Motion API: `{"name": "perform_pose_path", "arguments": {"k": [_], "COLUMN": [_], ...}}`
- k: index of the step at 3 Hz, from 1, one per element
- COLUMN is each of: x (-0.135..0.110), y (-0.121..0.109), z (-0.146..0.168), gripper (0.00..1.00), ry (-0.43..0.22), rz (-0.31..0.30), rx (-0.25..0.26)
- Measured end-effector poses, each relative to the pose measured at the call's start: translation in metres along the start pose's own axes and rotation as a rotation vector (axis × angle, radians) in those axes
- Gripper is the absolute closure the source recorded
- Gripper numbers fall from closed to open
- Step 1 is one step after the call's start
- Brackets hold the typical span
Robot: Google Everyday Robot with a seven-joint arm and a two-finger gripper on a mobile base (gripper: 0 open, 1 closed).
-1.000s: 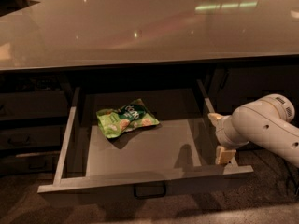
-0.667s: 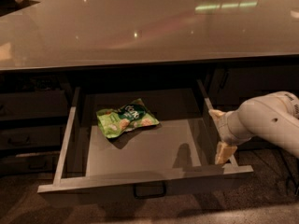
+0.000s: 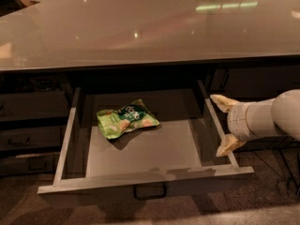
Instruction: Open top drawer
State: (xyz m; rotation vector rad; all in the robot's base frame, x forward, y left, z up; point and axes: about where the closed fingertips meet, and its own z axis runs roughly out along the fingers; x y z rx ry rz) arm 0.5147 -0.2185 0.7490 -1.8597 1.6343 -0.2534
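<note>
Under the countertop [image 3: 140, 27], the top drawer [image 3: 140, 178] gapes; gripper [image 3: 225, 123] fingers splayed, empty, beside its right wall.

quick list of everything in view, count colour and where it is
countertop: 1, glossy beige-grey, across the top
top drawer: 1, grey, pulled out below the countertop, centre
drawer handle: 1, dark, middle of the top drawer's front
snack bag: 1, green, lying inside the top drawer, left of centre
narrower drawers: at least 2, dark grey, shut, left side
floor: brownish, bottom
arm: 1, white, from the right edge
gripper: 1, tan fingers, open, at the top drawer's right wall
</note>
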Motion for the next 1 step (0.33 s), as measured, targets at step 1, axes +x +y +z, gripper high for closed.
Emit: {"name": "perform_pose_path", "arguments": {"k": [1], "x": [0.0000], "y": [0.0000], "z": [0.0000], "gripper": [0.00], "ry": [0.000], "rz": [0.000], "rx": [0.000]}}
